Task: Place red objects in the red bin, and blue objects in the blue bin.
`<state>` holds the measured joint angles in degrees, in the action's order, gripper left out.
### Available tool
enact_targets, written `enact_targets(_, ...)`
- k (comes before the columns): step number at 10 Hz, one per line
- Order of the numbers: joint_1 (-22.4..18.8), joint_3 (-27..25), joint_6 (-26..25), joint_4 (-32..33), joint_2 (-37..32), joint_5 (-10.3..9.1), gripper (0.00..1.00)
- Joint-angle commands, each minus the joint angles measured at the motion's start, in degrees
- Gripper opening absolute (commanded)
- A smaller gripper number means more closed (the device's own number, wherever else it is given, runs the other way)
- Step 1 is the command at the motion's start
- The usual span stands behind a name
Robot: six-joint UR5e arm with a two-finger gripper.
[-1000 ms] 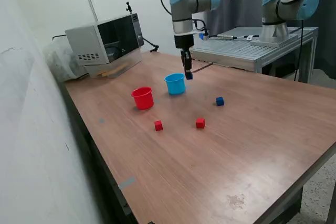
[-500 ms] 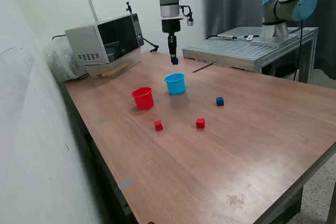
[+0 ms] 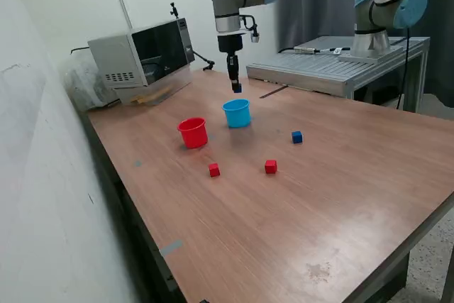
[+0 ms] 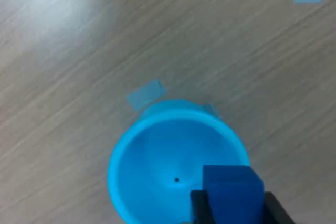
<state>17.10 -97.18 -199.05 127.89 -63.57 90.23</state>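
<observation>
The end effector [image 3: 236, 89] hangs above the light blue cup [image 3: 237, 113], its fingers clamped on a dark blue cube [image 4: 231, 186] that sits over the cup's open mouth [image 4: 173, 163], clear of the rim. The red cup [image 3: 192, 133] stands just to the exterior view's left of the blue one, the two apart. On the near side, two red cubes [image 3: 214, 169] [image 3: 270, 167] lie well apart on bare table [image 3: 284, 232], and a second blue cube [image 3: 296, 136] rests off to the right. The wide near half of the table is uncluttered up to its edge.
</observation>
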Motion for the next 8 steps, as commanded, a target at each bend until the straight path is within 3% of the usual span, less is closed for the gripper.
enact_targets(1,0.04,0.23,0.06,-0.10,1.69,1.61,1.00)
enact_targets(2,0.21,0.41,0.06,-0.10,1.96,2.75,1.00)
enact_targets(6,0.66,1.63,0.94,-1.23,1.70,2.59,1.00)
enact_targets(7,-0.30,2.42,0.94,-4.46,1.17,2.24,1.00)
enact_targets(8,-4.40,2.69,0.94,-8.76,-0.05,2.23,1.00)
